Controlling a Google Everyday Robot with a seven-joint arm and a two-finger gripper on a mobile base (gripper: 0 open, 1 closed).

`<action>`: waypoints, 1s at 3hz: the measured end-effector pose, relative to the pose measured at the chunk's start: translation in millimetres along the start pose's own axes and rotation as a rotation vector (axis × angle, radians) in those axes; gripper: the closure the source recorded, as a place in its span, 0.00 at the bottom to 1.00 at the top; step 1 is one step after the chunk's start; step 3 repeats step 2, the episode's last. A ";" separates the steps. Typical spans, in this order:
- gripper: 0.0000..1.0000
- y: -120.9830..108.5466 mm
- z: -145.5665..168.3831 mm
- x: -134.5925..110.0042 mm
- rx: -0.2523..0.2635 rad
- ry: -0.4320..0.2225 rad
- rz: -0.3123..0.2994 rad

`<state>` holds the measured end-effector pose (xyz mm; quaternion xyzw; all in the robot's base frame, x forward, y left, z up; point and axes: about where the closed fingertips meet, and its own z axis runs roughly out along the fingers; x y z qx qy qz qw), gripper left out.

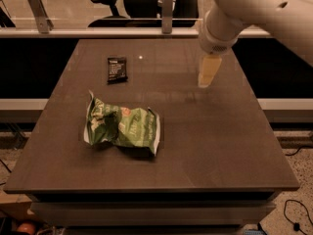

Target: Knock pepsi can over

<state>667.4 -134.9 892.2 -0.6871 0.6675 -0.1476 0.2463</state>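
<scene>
No pepsi can shows in the camera view; it is hidden or out of view. My gripper (207,72) hangs from the white arm (244,13) over the far right part of the dark table (205,146), its cream tip pointing down from well above the surface. Nothing shows in it. A crumpled green snack bag (122,126) lies on the table's left-centre, well to the left of and nearer than the gripper. A small flat black packet (117,69) lies at the far left.
A rail with metal posts (166,9) runs behind the table's far edge, with office chairs (110,4) beyond it. Cables (293,219) lie on the floor at the lower right.
</scene>
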 end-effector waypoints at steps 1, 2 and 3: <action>0.00 -28.1 -49.3 9.1 0.085 0.021 -0.016; 0.00 -30.0 -51.6 8.5 0.090 0.020 -0.016; 0.00 -30.0 -51.6 8.5 0.090 0.020 -0.016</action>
